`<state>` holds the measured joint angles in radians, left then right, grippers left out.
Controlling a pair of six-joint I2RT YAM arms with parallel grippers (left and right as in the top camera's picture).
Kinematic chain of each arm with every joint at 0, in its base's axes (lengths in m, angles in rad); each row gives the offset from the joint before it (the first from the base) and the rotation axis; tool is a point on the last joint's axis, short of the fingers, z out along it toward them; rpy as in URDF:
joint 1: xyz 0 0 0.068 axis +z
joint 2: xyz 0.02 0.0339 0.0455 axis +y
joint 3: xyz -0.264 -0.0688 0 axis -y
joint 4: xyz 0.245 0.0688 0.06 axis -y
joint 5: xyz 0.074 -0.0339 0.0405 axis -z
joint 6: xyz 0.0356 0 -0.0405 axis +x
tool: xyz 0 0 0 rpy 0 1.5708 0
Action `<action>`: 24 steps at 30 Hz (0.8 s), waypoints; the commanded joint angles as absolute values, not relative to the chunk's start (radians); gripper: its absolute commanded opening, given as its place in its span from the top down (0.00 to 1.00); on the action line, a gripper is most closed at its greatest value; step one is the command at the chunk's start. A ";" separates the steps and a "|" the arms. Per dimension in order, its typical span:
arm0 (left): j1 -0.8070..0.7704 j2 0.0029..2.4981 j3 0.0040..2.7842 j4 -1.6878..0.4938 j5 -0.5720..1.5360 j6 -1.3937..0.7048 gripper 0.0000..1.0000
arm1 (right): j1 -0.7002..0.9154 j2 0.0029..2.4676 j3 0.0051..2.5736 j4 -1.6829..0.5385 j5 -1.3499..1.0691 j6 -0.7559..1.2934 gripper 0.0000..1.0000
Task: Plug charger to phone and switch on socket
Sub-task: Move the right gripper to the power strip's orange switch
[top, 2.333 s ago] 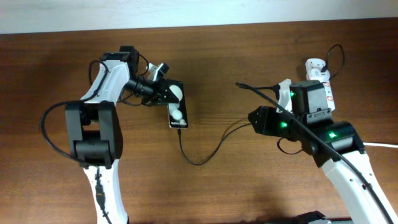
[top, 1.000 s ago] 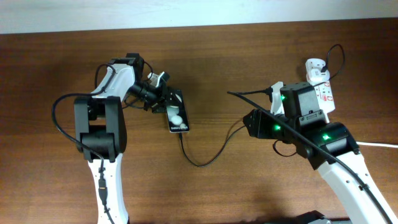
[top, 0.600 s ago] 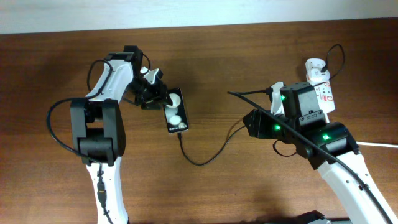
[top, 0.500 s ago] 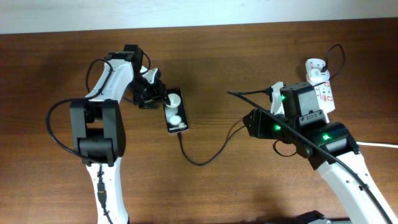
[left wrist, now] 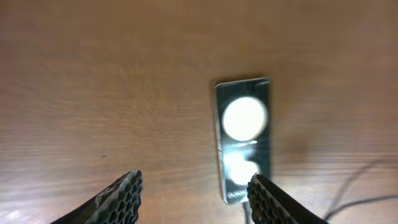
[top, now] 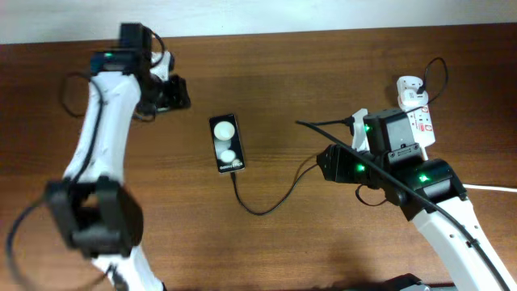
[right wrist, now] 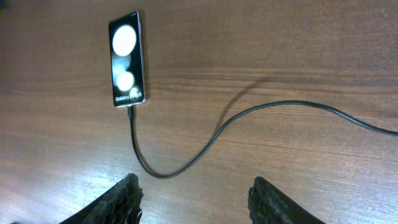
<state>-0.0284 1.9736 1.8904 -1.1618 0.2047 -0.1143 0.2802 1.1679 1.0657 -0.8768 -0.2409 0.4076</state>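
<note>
The phone [top: 227, 144] lies flat on the wooden table, a black slab with two white round spots. It also shows in the left wrist view as the phone [left wrist: 244, 140] and in the right wrist view as the phone [right wrist: 127, 59]. The thin black charger [top: 260, 210] meets its near end and loops right; its cable [right wrist: 211, 140] runs off frame. My left gripper [top: 181, 93] stands open up and left of the phone, with nothing between its fingertips [left wrist: 132, 185]. Beside the cable's right end my right gripper [top: 325, 162] is open and empty above bare wood, as the right gripper [right wrist: 194, 185] shows. The socket [top: 423, 120] is half hidden behind the right arm.
A white adapter plug [top: 409, 85] sits at the socket's far end, with a thin black wire arching over it. A thick white cord [top: 494, 187] leaves at the right edge. A pale wall borders the table's far edge [top: 258, 32].
My left gripper has let go of the phone, opened wider and drawn back up and to the left. The phone stays in place. The right arm has not moved.
</note>
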 commanded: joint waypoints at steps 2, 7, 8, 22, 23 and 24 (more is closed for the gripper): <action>-0.030 1.742 1.897 -1.164 0.194 -0.120 0.37 | 0.181 1.168 1.126 -0.979 -0.281 0.398 0.42; -0.030 1.643 1.897 -1.205 0.232 -0.120 0.02 | -0.033 1.168 1.184 -1.083 -0.286 0.327 0.61; -0.030 1.642 1.897 -1.222 0.231 -0.120 0.01 | -0.099 1.168 1.184 -1.082 -0.298 0.312 0.70; -0.030 1.644 1.897 -1.243 0.231 -0.119 0.01 | -0.543 1.678 1.476 -1.005 -0.408 0.191 0.93; -0.030 1.644 1.897 -1.244 0.220 -0.119 0.01 | -0.566 1.731 1.476 -0.945 -0.453 0.191 0.93; -0.030 1.644 1.897 -1.244 0.212 -0.119 0.01 | -0.577 1.760 1.476 -0.908 -0.479 0.191 0.93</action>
